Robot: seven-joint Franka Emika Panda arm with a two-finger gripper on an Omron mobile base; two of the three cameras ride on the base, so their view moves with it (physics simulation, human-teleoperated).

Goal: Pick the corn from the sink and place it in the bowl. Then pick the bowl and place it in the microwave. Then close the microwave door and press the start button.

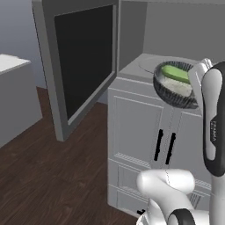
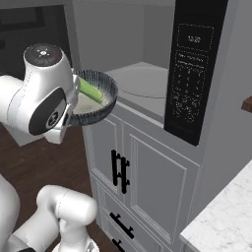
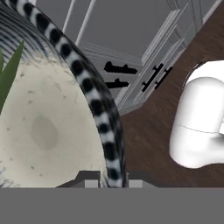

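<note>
My gripper (image 3: 114,178) is shut on the rim of the dark speckled bowl (image 1: 176,90), one fingertip inside the rim and one outside. The green corn (image 1: 175,73) lies in the bowl's pale inside (image 3: 43,131). The bowl (image 2: 101,106) hangs slightly tilted in the air at the front edge of the open microwave (image 2: 142,81), just above the cabinet top. The microwave door (image 1: 83,57) stands swung wide open to the left. The black control panel (image 2: 194,69) with the buttons is right of the opening. The sink is out of view.
Grey cabinets (image 2: 147,167) with black handles stand below the microwave. The arm's white elbow (image 3: 201,127) sits low over the dark wooden floor (image 1: 48,176). A marble counter corner (image 2: 226,221) lies at the lower right, and a pale counter block (image 1: 13,96) stands at the far left.
</note>
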